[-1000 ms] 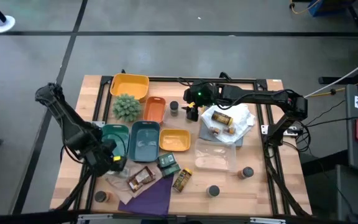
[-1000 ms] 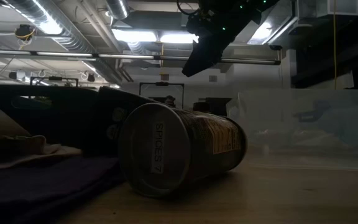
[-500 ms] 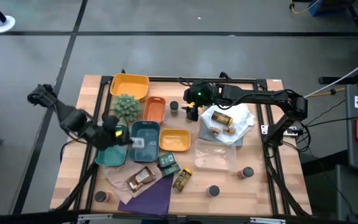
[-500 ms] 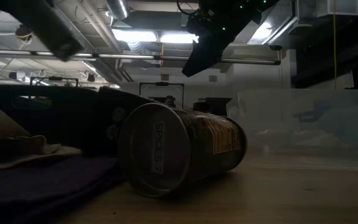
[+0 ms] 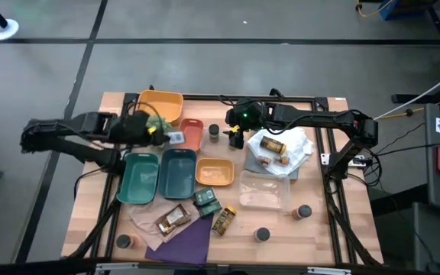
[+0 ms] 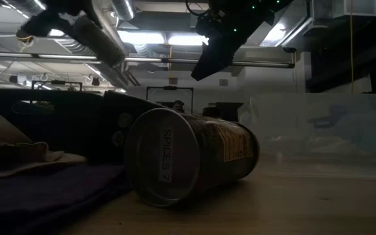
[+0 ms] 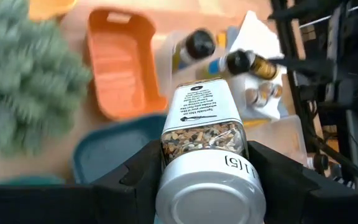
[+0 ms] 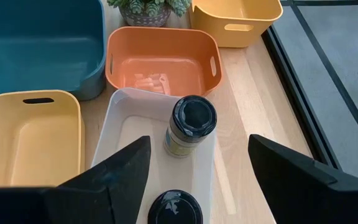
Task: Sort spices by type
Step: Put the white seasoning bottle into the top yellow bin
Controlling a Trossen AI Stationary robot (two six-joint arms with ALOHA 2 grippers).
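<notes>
Orange, the small plastic tray [image 5: 189, 134] serves as the landmark here. Just left of it, above the spiky green plant [image 5: 154, 126], the left gripper [image 5: 166, 136] holds a clear spice jar with a silver lid and a white label [image 7: 205, 134] clamped between its fingers [image 7: 138, 174]. Right of the tray, the right gripper [image 5: 234, 136] hovers with fingers spread wide and empty over a clear plastic tray [image 8: 126, 134], where a dark-lidded spice jar [image 8: 191, 124] stands upright. Other spice jars lie on white paper [image 5: 300, 149] farther right of the tray.
</notes>
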